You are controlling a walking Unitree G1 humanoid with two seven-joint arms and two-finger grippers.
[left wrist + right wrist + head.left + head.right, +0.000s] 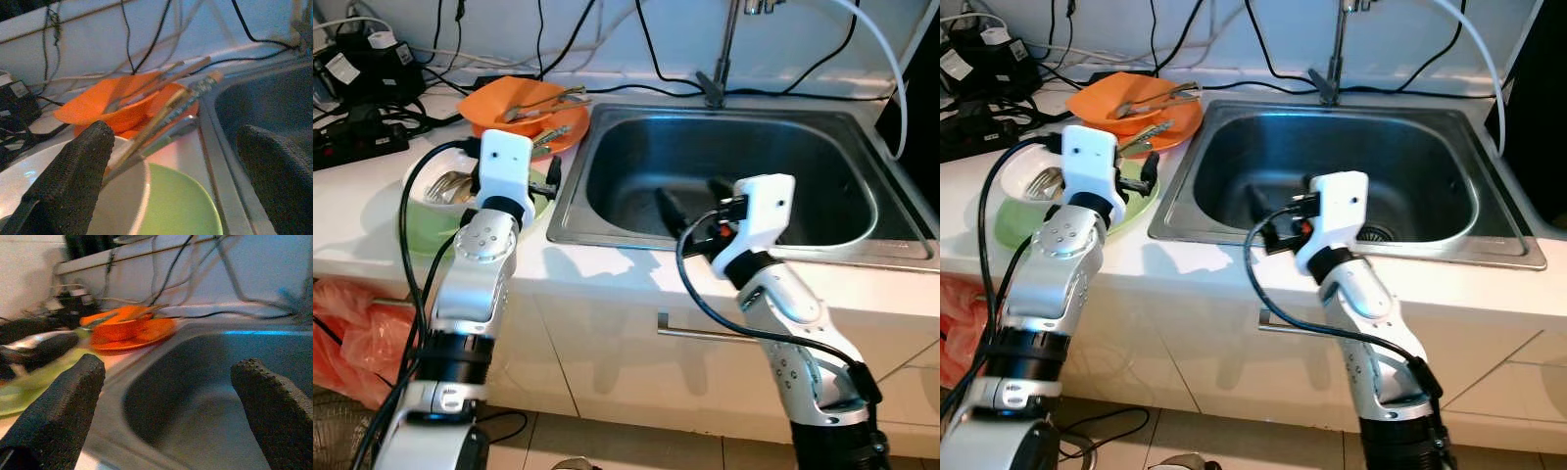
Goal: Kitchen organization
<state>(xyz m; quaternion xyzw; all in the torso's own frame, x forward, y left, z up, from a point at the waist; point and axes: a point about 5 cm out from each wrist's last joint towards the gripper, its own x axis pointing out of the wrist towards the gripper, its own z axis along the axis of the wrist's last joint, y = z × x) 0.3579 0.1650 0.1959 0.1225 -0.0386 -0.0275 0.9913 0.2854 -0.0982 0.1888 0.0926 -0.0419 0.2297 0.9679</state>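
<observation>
We judge little done: dishes (524, 113) sit stacked on the desk (357, 220), sink (607, 137) bare, left pincer (176, 169) and right pincer (168, 396) open, empty.

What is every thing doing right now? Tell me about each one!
Left end effector: open, above the dishes.
Right end effector: open, over the sink's front edge.
Stainless steel sink: no dishes inside.
Orange plastic bowl: holding utensils.
White bowl: sitting on the green plate.
</observation>
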